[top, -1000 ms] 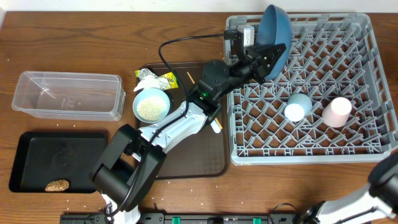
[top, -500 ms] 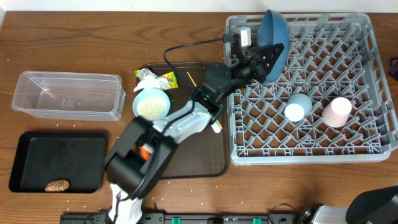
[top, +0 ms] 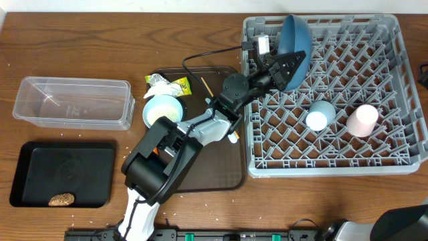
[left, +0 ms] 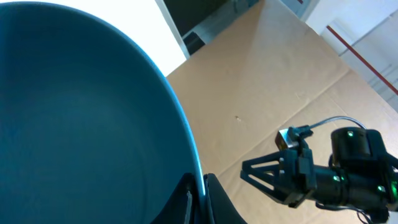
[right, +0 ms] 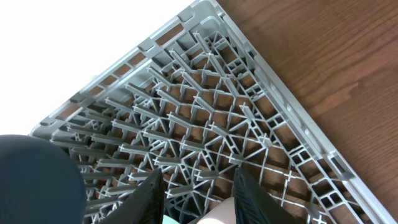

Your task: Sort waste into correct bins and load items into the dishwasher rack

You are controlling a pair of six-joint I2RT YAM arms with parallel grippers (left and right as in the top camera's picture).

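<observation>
The left gripper (top: 289, 63) is clamped on the rim of the large dark-blue round bowl (top: 295, 32), holding it on edge just above the gripper, with the upright pegs of the large light-grey plastic dishwasher rack (top: 354, 67) directly below. A clean finish likely means lowering the bowl straight down between two peg rows and letting go only once its edge is seated. The right gripper (right: 199, 199) hovers over the rack, jaws partly apart and empty.
</observation>
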